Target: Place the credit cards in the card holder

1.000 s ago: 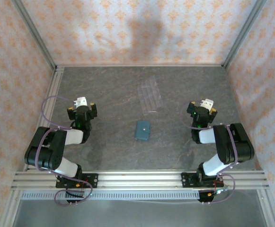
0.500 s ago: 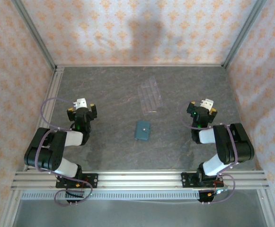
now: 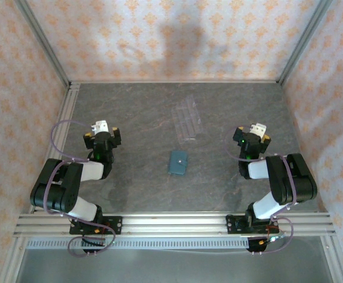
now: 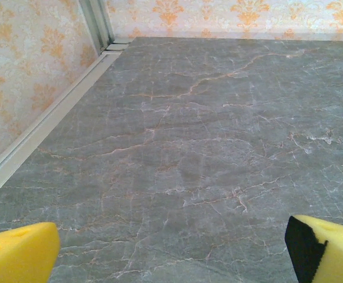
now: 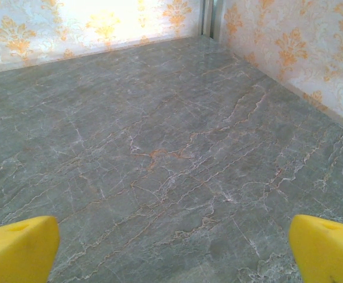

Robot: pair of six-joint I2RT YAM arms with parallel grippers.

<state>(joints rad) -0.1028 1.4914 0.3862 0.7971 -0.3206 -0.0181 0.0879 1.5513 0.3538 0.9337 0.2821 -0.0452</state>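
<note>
surface: grey marble-look table (image 3: 136, 118) | room: patterned walls (image 3: 159, 41) | left gripper (image 4: 171, 253), right gripper (image 5: 171, 250): spread wide, empty

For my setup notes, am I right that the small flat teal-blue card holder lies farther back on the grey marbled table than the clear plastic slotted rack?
No: the small flat teal-blue card holder lies farther forward on the grey marbled table than the clear plastic slotted rack, as the top external view shows.
</note>
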